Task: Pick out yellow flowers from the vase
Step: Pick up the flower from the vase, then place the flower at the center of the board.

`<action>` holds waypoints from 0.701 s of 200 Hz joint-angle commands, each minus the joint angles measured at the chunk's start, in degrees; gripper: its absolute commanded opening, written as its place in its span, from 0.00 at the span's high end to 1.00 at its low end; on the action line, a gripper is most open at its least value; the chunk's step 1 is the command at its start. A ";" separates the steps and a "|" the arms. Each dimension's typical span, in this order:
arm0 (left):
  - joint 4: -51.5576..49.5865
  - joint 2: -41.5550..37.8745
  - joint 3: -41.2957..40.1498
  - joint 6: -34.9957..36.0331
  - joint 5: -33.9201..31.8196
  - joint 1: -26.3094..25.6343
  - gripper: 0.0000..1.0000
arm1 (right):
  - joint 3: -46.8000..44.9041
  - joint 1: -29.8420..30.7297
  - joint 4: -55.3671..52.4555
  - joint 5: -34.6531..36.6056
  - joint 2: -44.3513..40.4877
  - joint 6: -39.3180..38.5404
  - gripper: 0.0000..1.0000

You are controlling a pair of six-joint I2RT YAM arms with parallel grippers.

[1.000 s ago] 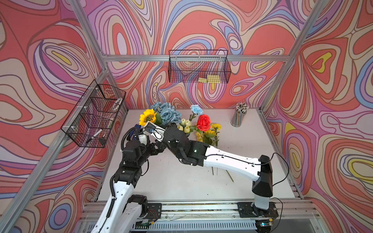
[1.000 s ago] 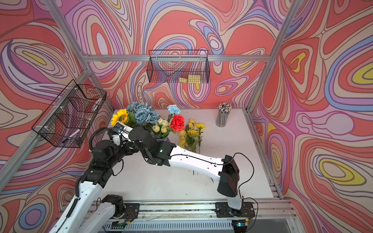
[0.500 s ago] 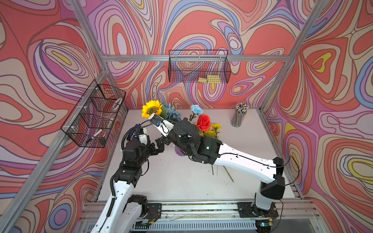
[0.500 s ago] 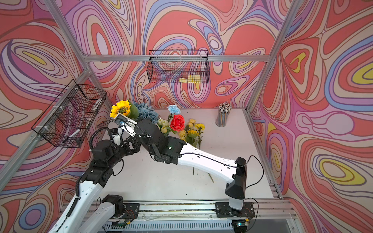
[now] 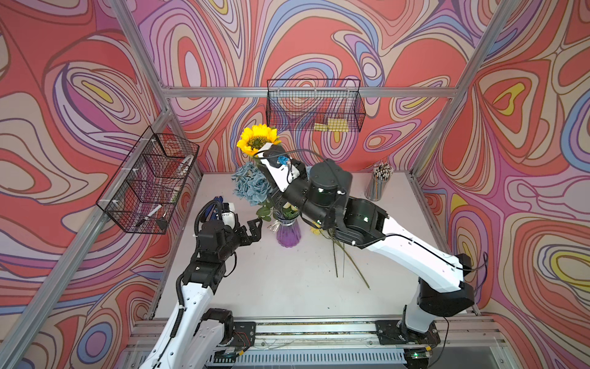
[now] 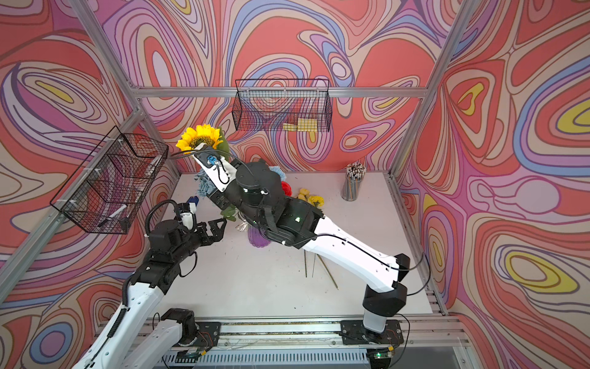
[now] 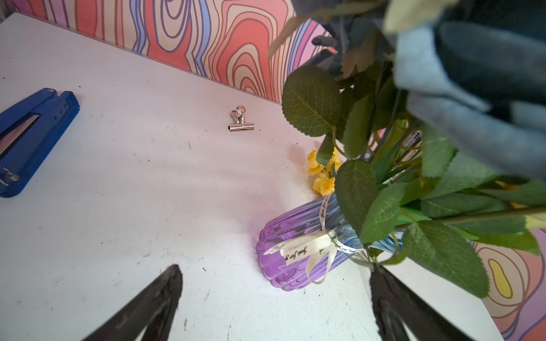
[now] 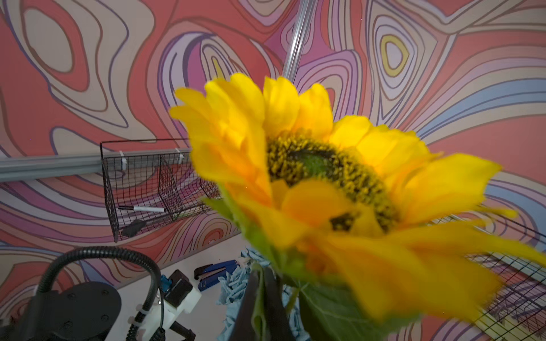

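Observation:
My right gripper (image 8: 261, 285) is shut on the green stem just under a dark-centred yellow sunflower (image 5: 257, 142) (image 6: 199, 137) (image 8: 325, 177), holding it high above the bouquet near the back wall. The ribbed purple vase (image 5: 288, 234) (image 6: 257, 239) (image 7: 283, 265) stands on the table with blue flowers and green leaves in it. My left gripper (image 5: 255, 229) (image 6: 220, 229) (image 7: 274, 270) is open beside the vase, its jaws wide without touching it. More yellow flowers (image 6: 311, 198) (image 7: 322, 177) lie on the table behind the vase, their stems (image 5: 338, 258) stretched towards the front.
Blue fabric flowers (image 5: 250, 185) and a red rose (image 6: 286, 188) remain in the bouquet. A cup of pencils (image 5: 378, 183) stands at the back right. Wire baskets hang on the left wall (image 5: 150, 185) and the back wall (image 5: 314, 108). A blue stapler (image 7: 29, 138) and a metal clip (image 7: 240, 121) lie on the table.
My right arm has risen and carried the sunflower up out of the bouquet, well above the other blooms. My left gripper stays open beside the vase.

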 commanded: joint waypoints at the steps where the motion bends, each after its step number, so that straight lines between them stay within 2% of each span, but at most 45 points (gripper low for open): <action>1: 1.65 0.01 1.20 0.63 1.75 0.31 0.00 | 1.40 0.01 -2.09 -1.81 -2.65 3.25 1.00; 24: 1.61 -0.17 1.28 0.57 1.47 0.33 0.00 | 0.24 0.06 -1.18 -3.58 -4.83 5.76 1.00; 40: 1.23 0.08 1.55 0.77 1.42 0.32 0.00 | 2.94 0.05 -3.24 -4.54 -5.29 7.55 1.00; 66: 0.80 0.61 2.31 1.01 1.50 0.32 0.00 | 10.56 0.00 -10.87 -5.67 -5.76 11.60 1.00; 91: 0.78 0.97 2.72 1.06 1.93 0.32 0.00 | 16.18 0.06 -21.06 -2.84 -7.98 15.98 1.00; 111: 0.92 1.31 2.99 0.95 2.18 0.31 0.00 | 13.00 0.03 -26.34 0.37 -13.28 20.16 1.00; 140: 0.78 1.76 3.70 0.90 2.90 0.32 0.00 | 4.33 0.06 -35.39 8.91 -21.46 26.60 1.00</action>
